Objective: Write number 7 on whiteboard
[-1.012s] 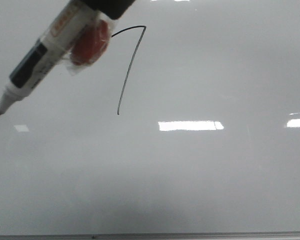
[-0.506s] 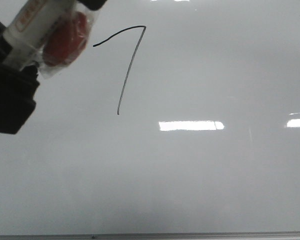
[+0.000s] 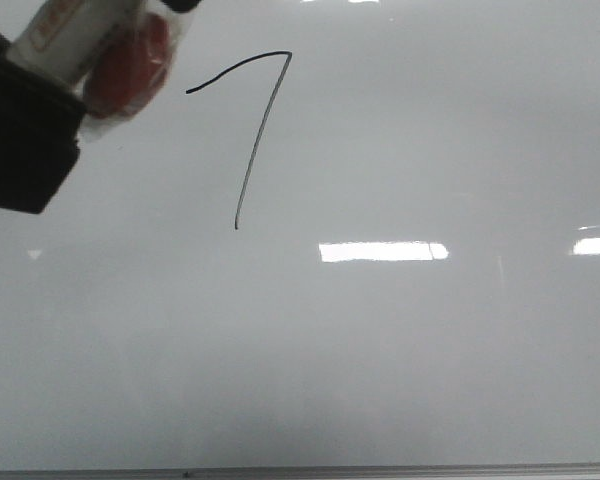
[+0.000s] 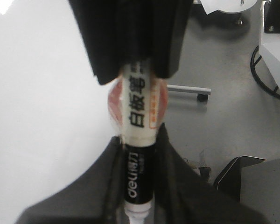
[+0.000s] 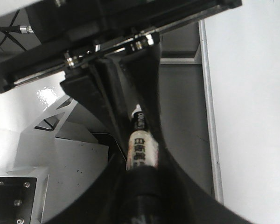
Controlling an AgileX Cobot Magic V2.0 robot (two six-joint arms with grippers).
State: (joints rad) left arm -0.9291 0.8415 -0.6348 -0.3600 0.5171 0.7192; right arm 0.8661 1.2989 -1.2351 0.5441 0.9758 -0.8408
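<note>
The number 7 [image 3: 252, 130] stood complete on the upper-left part of the whiteboard [image 3: 400, 350]: curved top stroke joined to a long slanted downstroke. Left gripper [image 4: 136, 140] was clamped on a marker [image 4: 139, 121], held at the far-left corner, clear of the figure. Right gripper [image 5: 141, 154] likewise gripped the same marker [image 5: 142, 150], off the board's edge. Judged writing done; the remaining step looked like retreat. Best practice: lift the tip straight away from the board, avoid sweeping across the wet line, keep the grip firm.
</note>
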